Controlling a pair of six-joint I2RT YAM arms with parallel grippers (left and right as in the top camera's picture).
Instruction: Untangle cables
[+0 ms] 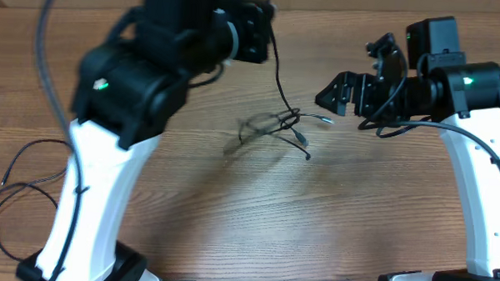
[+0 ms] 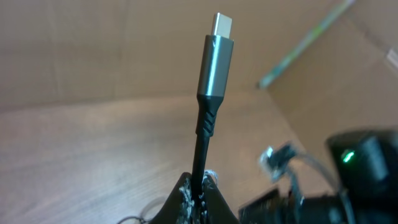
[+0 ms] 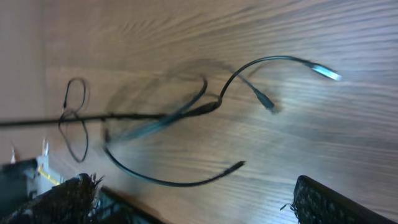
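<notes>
Wooden table [image 1: 230,223] — cables [image 1: 286,121] tangled near its middle, black wire [image 1: 12,160] far left.

Robot lab bench: wood-grain table [image 1: 231,215] w/ 2 white-black robot arms [image 1: 99,177] at its edge.

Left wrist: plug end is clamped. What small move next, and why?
Probably lower the open right gripper to pinch a loose strand at the tangle. The left gripper grips one cable below its plug, and that cable runs into the tangle, so anchoring should let a pull separate it.
</notes>
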